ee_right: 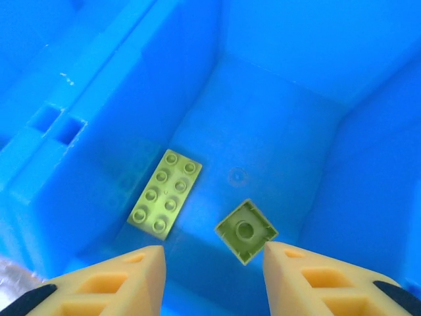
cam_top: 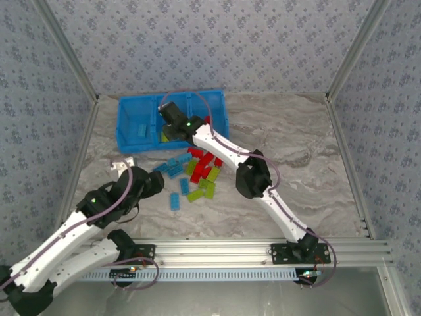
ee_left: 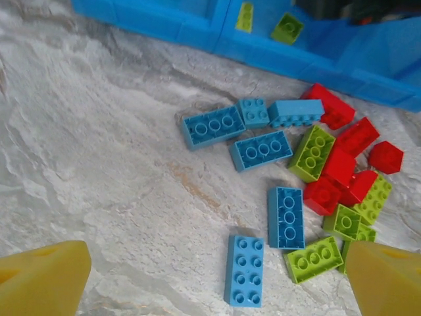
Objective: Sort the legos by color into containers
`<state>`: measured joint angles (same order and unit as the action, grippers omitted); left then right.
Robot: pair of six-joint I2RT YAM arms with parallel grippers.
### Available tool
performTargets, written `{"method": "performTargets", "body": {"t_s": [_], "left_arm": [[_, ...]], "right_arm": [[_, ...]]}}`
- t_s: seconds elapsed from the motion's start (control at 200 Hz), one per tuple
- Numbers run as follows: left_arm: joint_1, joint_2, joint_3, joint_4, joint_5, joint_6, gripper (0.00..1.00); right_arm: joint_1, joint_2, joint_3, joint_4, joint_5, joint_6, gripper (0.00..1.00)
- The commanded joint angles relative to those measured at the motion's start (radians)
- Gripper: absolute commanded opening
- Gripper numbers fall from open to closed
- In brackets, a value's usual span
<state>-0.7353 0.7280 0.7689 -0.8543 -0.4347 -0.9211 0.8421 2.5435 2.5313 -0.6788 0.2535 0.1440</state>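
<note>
Hovering well above the marbled table (cam_top: 309, 151), the left gripper (cam_top: 156, 181) sits at nine o'clock of the loose legos (cam_top: 197, 172). In its wrist view its yellow fingers (ee_left: 46, 276) stand wide apart with nothing between them. A single light blue brick (ee_left: 244, 270) lies flat just ahead, apart from the pile at its seven o'clock.

The blue tray (cam_top: 131, 104) lies at eleven o'clock of the table. Its left compartment (cam_top: 128, 135) holds one light blue piece (cam_top: 140, 129). Over the middle compartment (ee_right: 276, 125) hangs the right gripper (cam_top: 170, 124), its jaws open and holding nothing. On the floor below it lie two lime green bricks. The long one (ee_right: 166, 192), studs up, is at eleven o'clock of the gripper. The small square one (ee_right: 246, 230), hollow side up, is at twelve o'clock.

The pile rests on the table at five o'clock of the tray. Light blue bricks are on its nine o'clock side, and red and green are mixed toward three o'clock.
</note>
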Motion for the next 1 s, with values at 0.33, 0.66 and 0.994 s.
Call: {"method": "performTargets", "body": {"t_s": [0.33,0.66,0.994], "left_arm": [[0.316,0.428,-0.001,0.338,0.396,-0.015,0.99],[0.381,0.717,0.111,0.389,0.358,0.042,0.99],[0.422,0.826,0.119,0.45,0.368,0.108,0.99]], "right_arm": [[0.054,-0.794,-0.727,-0.128,-0.247,0.067,0.69],[0.09,-1.252,-1.315,-0.029,-0.198,0.29,0.85],[0.087,-1.328,-1.396,-0.014,-0.153,0.323,0.86]]}}
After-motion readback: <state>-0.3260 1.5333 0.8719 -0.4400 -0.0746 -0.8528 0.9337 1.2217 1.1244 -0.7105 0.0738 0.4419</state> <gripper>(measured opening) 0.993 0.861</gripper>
